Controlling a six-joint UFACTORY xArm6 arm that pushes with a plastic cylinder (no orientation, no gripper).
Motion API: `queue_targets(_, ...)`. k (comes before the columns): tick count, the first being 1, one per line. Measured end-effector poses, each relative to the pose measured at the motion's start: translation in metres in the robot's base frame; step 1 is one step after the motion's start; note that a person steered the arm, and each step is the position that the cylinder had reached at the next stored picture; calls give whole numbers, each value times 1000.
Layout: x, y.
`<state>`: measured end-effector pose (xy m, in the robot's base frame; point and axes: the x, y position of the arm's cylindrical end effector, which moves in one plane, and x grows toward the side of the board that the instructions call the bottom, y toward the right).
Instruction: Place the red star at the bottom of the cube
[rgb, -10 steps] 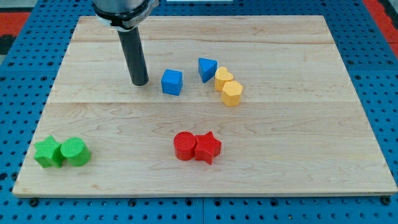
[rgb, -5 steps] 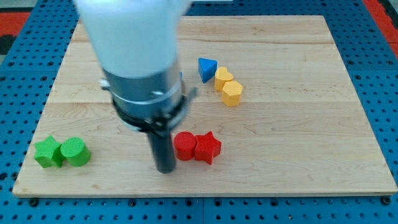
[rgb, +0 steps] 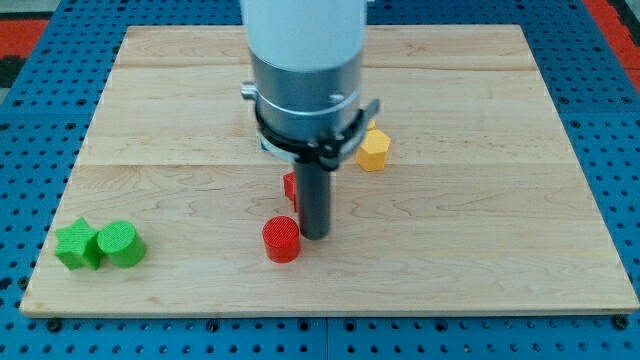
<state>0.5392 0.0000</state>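
Note:
My tip (rgb: 315, 235) rests on the board at the view's lower middle. A red cylinder (rgb: 281, 239) stands just to its left, close to or touching the rod. A sliver of a red block, probably the red star (rgb: 289, 186), shows above the cylinder, mostly hidden behind the rod. The arm's body (rgb: 305, 80) hides the blue cube, of which only a thin blue edge (rgb: 262, 149) shows under the collar. The blue triangle block is hidden too.
A yellow hexagon block (rgb: 373, 150) shows at the arm's right; the second yellow block is hidden. A green star-like block (rgb: 76, 245) and a green cylinder (rgb: 120, 243) sit together at the view's lower left. The wooden board (rgb: 500, 220) lies on a blue pegboard.
My tip moved from the red cylinder's left to its right. The cylinder slid down and left. The red star moved up, away from the cylinder, behind the rod.

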Motion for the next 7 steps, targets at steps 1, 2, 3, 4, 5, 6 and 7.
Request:
queue_targets(1, -16, 7)
queue_targets(2, -51, -25)
queue_targets(3, -63, -39)
queue_targets(4, -58, -39)
queue_targets(5, -72, -43)
queue_targets(6, -80, -51)
queue_targets(7, -59, -66)
